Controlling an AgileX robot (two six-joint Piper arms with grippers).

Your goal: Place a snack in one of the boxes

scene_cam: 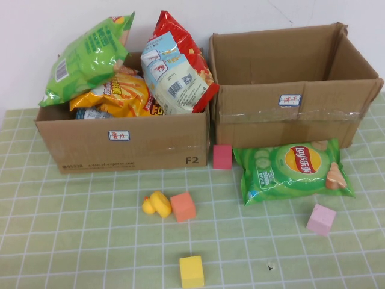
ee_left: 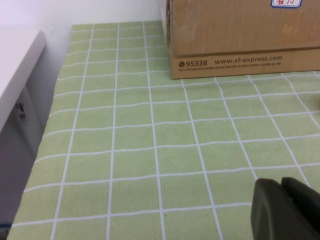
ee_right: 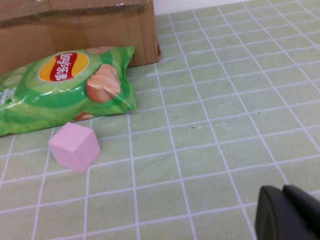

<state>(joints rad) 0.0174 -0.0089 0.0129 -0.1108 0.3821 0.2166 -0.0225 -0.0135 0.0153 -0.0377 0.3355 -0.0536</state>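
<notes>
An orange-yellow snack packet [scene_cam: 120, 95] lies inside the left cardboard box [scene_cam: 120, 147], partly under a green bag [scene_cam: 90, 57] and beside a red and white bag [scene_cam: 175, 66]. The right cardboard box [scene_cam: 289, 114] looks empty. Neither gripper shows in the high view. My left gripper [ee_left: 281, 183] is shut and empty, well above the green checked cloth in front of the left box [ee_left: 225, 40]. My right gripper [ee_right: 283, 190] is shut and empty, over the cloth to the right of the green Lay's bag [ee_right: 65, 90].
The Lay's bag [scene_cam: 292, 170] lies in front of the right box. On the cloth are a pink-red cube [scene_cam: 222, 156], an orange cube [scene_cam: 183, 206], a yellow duck [scene_cam: 157, 204], a yellow cube [scene_cam: 191, 271] and a pale pink cube [scene_cam: 321, 219], which the right wrist view shows too [ee_right: 75, 146].
</notes>
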